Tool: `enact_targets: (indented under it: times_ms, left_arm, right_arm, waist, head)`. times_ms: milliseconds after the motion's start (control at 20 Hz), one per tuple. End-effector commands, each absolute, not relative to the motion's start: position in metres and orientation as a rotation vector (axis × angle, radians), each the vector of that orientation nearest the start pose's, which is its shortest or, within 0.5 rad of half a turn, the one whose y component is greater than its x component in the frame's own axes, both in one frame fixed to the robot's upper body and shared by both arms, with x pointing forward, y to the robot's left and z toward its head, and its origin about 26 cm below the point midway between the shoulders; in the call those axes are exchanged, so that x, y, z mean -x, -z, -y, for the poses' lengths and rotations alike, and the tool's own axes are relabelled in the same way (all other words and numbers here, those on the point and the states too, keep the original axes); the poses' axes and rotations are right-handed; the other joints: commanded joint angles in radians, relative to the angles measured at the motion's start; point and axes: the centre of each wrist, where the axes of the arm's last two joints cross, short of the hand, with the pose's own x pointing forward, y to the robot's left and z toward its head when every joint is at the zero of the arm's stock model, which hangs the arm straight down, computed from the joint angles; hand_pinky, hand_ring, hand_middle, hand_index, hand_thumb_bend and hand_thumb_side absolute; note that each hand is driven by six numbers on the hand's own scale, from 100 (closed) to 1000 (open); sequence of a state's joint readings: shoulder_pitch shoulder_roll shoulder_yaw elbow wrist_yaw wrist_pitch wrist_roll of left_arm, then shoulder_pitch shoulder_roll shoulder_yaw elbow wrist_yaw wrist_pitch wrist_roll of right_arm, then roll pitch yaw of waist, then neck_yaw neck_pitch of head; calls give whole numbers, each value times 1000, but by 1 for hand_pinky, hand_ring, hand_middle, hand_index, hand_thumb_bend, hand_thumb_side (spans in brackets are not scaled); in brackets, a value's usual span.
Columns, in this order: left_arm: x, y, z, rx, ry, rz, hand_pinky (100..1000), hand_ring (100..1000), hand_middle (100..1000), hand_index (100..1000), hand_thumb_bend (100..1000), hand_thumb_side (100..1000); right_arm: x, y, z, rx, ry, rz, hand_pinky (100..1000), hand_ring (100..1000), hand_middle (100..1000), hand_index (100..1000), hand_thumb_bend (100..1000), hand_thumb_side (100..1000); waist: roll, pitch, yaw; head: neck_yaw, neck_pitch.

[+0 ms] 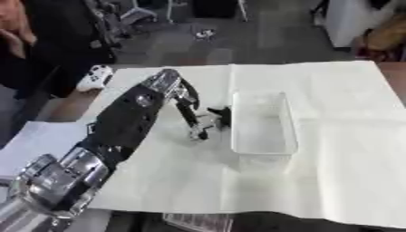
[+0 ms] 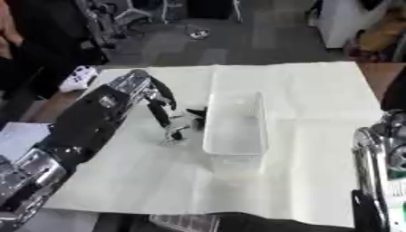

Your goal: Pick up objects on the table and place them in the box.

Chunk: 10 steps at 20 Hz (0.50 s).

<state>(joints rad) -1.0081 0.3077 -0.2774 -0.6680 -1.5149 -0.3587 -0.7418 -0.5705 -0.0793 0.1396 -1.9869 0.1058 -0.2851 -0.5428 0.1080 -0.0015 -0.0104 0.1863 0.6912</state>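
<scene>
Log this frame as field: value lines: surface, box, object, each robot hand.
surface: table with white cloth
box: clear plastic box, upright on the cloth, looks empty
object: small dark thing on the cloth, just left of the box; not identifiable
left robot hand: left robot hand reaching down beside the dark thing, fingers curled; contact unclear
right robot hand: not visible; only right arm at right edge
other: white game controller at far left of the table
</scene>
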Motion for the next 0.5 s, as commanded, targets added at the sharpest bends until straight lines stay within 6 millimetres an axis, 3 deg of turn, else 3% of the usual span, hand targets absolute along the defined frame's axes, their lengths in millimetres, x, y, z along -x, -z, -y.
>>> enact_targets:
  times_ms: [50, 500]
  left_arm:
    - [-496, -129, -225, -847, 2313, 316, 1000, 1000, 966, 975, 618, 965]
    - [-491, -98, -220, -845, 2365, 336, 1000, 1000, 955, 966, 629, 1000]
  right_arm:
    - [-305, -262, 153, 118, -447, -3413, 529, 542, 577, 743, 100, 1000]
    - [-304, -266, 147, 172, -453, -3398, 529, 542, 576, 743, 100, 1000]
  waist:
    - [-3, -7, -1]
    - [-6, 10, -23]
  head:
    - [15, 3]
    - [35, -26]
